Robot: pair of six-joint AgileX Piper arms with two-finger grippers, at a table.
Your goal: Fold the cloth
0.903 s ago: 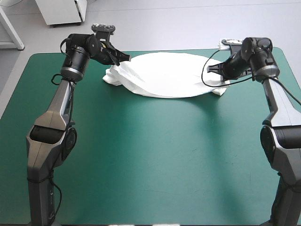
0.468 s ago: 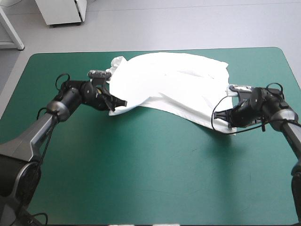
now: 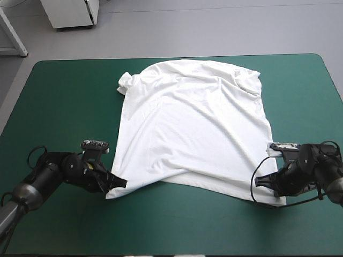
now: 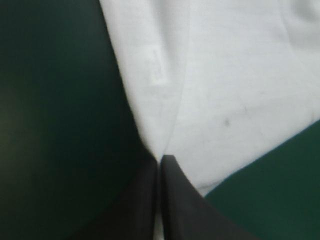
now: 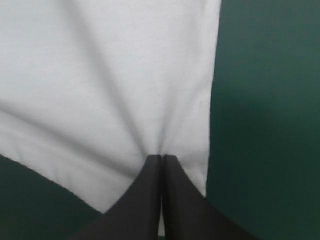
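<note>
High view: the white T-shirt [image 3: 193,128] lies spread almost flat across the middle of the desk [image 3: 59,107], shoulders toward the far edge and hem toward me, both sleeves bunched. My left hand [image 3: 120,183] is clamped on the near left hem corner and my right hand [image 3: 260,181] on the near right one, both low over the teal-green cover. Shallow ripples run from each corner into the body. Beyond the desk I see pale grey floor [image 3: 214,27] and a white cabinet [image 3: 69,13]. Left wrist view: the black fingers meet in a point with a thin sheet of fabric pinched between them, white cloth ahead and bare cover to either side. Right wrist view: the same closed pinch, creases fanning out from the fingertips, and the shirt's side edge running straight ahead just beside them. I judge the cloth light, limp and easily wrinkled. It will sag wherever it is unsupported, so corners and hems are the places to hold. The cover looks matte, smooth and uncluttered, with room to fold.
</note>
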